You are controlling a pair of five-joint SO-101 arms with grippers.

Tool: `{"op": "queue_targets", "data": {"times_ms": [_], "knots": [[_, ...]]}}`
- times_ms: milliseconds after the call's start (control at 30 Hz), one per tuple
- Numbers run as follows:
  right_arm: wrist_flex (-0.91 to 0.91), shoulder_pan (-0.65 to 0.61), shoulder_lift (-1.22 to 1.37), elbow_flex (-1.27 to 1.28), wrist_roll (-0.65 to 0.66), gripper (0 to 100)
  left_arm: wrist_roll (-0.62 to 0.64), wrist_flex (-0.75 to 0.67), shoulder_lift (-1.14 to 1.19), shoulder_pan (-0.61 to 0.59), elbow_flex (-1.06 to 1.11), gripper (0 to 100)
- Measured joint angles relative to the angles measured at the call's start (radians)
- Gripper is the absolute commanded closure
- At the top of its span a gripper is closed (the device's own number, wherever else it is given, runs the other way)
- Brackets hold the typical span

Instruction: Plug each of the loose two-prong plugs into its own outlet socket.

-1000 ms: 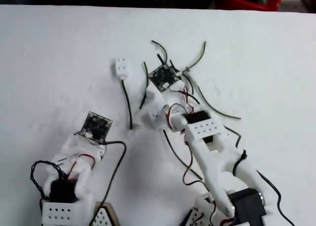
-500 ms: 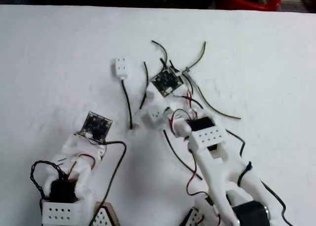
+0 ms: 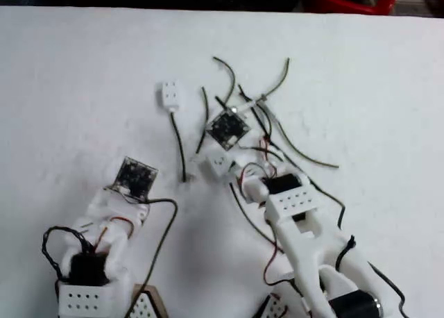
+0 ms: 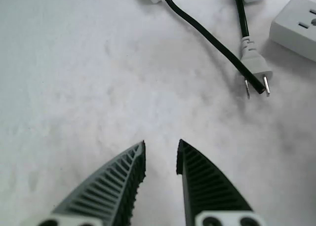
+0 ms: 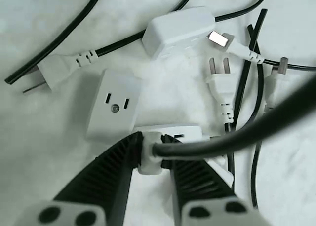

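Clamping a white plug (image 5: 148,158) on its black cord, the right gripper (image 5: 150,146) sits mid-table beside a white square outlet socket (image 5: 114,105); the left gripper (image 4: 161,146) gapes slightly.

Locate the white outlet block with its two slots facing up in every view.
High view: the white outlet block, near the white table's middle.
Left wrist view: the block, cut by the frame edge, beyond the left gripper.
Right wrist view: the block, just ahead of the right gripper, shut on a white plug.
Shared landmark: the pale two-prong plug lying beside it.
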Motion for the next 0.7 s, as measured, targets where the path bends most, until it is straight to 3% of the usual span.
{"op": "queue_targets", "data": {"times_ms": [700], "knots": [[-0.061,-0.006,-0.014,0.069,-0.066,98.1,0.0,0.0,0.0,0.0,0.0,88]]}}
